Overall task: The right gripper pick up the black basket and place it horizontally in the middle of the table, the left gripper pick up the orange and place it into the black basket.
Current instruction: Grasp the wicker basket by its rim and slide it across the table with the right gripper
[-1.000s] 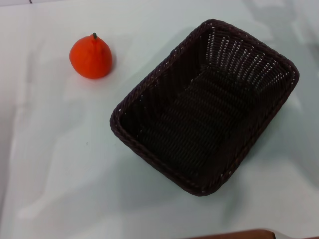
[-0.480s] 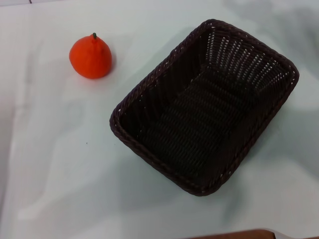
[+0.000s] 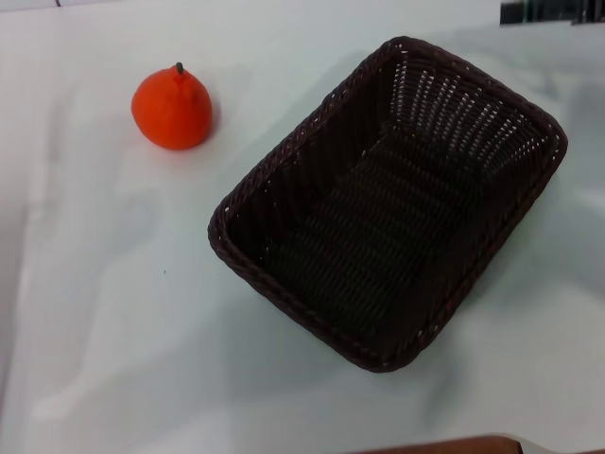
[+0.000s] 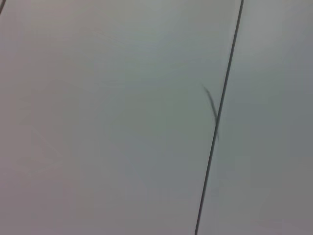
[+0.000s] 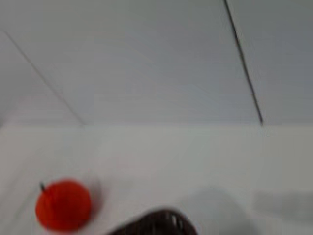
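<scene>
Black basket (image 3: 388,203) is being shown lying askew on the white counter (image 3: 113,331), right of centre, empty and ungrasped, so turning it horizontal seems to be pending. Orange (image 3: 171,107) is being left upright, well apart to the basket's left, presumably awaiting the left end effector. Only the right end effector is just being shown, at the top right edge of the head view, and spread or pressed together cannot be told for either.

Woven wicker black basket (image 3: 388,203), smooth matt table (image 3: 113,312)
</scene>
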Robot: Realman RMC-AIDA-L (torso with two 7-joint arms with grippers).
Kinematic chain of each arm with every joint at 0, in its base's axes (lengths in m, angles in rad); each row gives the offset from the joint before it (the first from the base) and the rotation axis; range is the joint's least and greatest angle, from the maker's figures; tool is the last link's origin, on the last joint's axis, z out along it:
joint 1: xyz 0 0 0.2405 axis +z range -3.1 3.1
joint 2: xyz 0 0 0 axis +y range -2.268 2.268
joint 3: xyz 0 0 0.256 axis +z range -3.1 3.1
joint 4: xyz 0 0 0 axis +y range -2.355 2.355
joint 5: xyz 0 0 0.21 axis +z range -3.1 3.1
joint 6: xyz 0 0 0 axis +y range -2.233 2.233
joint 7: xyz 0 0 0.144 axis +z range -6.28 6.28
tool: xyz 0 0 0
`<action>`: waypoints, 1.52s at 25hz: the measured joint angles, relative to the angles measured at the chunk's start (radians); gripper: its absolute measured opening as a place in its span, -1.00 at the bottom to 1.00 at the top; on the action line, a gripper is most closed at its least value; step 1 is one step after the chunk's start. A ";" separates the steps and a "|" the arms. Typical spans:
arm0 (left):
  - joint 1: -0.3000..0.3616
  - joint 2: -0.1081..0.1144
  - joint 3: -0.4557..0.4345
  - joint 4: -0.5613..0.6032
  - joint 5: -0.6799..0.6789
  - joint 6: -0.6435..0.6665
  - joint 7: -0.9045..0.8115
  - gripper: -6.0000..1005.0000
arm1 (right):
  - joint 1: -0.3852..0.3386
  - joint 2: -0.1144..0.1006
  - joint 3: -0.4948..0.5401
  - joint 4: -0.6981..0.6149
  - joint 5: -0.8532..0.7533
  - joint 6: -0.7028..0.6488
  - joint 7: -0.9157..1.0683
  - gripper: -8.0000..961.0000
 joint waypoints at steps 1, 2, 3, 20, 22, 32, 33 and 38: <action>0.000 0.000 0.000 0.000 0.000 -0.002 0.000 0.76 | 0.018 -0.002 -0.009 0.003 -0.047 0.013 0.019 0.97; 0.000 0.000 0.000 0.000 0.000 -0.002 0.000 0.76 | 0.032 -0.003 -0.017 0.012 -0.081 0.015 0.030 0.97; -0.001 0.000 0.000 0.000 0.000 -0.004 0.000 0.76 | 0.047 -0.003 -0.024 0.026 -0.111 0.014 0.037 0.97; 0.004 -0.003 0.003 0.001 0.000 -0.004 -0.001 0.76 | 0.127 0.002 -0.170 0.257 -0.245 -0.104 0.054 0.57; 0.005 -0.003 0.005 0.002 0.000 -0.005 -0.001 0.76 | 0.125 0.005 -0.179 0.255 -0.245 -0.116 0.059 0.42; 0.013 -0.003 0.006 0.012 0.001 -0.009 -0.001 0.76 | 0.108 0.015 -0.173 0.220 -0.248 -0.114 0.074 -0.01; 0.013 -0.003 0.006 0.012 0.002 -0.009 -0.001 0.76 | 0.104 0.018 -0.173 0.206 -0.247 -0.108 0.079 -0.03; 0.011 -0.002 0.010 0.006 0.009 -0.022 0.003 0.76 | 0.070 0.027 -0.171 0.126 -0.241 -0.055 0.141 -0.27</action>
